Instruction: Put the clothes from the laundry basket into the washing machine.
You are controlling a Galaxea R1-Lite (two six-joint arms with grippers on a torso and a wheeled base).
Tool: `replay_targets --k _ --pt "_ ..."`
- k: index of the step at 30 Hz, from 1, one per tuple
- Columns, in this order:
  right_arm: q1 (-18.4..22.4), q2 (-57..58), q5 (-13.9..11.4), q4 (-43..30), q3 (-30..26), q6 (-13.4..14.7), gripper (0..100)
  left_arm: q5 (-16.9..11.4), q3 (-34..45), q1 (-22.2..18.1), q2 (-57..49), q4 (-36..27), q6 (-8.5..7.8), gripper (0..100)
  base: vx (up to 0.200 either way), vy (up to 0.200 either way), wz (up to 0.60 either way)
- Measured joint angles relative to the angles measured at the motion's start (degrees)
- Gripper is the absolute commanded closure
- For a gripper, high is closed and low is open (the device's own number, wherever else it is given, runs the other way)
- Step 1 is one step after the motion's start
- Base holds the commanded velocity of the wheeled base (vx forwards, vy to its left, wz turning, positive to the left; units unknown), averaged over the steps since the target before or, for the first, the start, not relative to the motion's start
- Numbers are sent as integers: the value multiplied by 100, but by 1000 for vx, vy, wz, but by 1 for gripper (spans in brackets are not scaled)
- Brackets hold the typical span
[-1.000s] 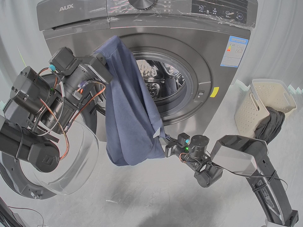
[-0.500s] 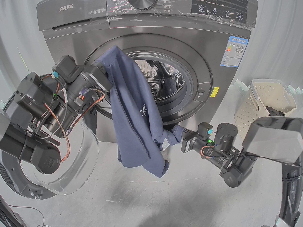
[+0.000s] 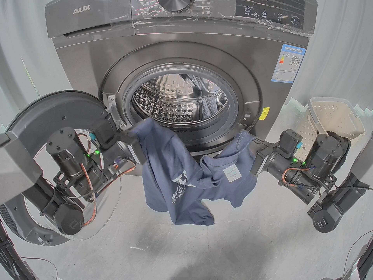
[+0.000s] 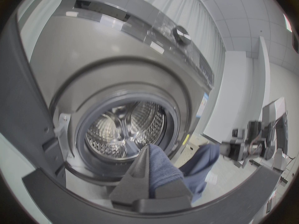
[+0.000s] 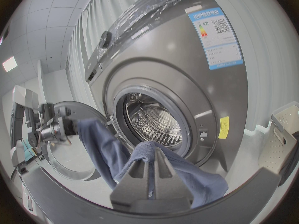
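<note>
So, left gripper (image 3: 136,139) has its jaws clenched on one end of the shirt (image 3: 182,175), which sags across, just below and in front of the drum (image 3: 171,98) mouth, over to right gripper (image 3: 251,147), clenched on the other end. Both sit about equally near, so loading likely means up and forward. Wrist views show the pinch; head view shows the sag.

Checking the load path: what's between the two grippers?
The blue T-shirt sags between left gripper and right gripper, each shut on one end, before the open drum. Head view shows it.
</note>
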State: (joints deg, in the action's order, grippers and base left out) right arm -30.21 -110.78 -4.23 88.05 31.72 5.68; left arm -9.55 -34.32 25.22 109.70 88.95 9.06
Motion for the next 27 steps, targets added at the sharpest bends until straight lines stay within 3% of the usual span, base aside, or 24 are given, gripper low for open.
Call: replay_targets --k 4,8,14,15,18,27 --pt "-30 154 -1 7 9 1 100 -41 406 -1 138 2 -132 100 0 0 0" --pt "-35 280 -9 16 55 4 100 -257 811 -9 341 2 -332 100 0 0 0" --pt "-30 444 5 18 141 4 100 -343 1012 -6 669 2 -402 100 0 0 0" --pt "-35 460 7 16 160 4 100 -347 1034 -6 708 5 -417 0 0 0 0" --pt "-35 483 10 16 204 9 100 -416 1134 -9 818 2 -501 0 0 0 0" --pt "-13 516 7 16 284 12 100 -428 1310 82 1084 5 -525 0 0 0 0"
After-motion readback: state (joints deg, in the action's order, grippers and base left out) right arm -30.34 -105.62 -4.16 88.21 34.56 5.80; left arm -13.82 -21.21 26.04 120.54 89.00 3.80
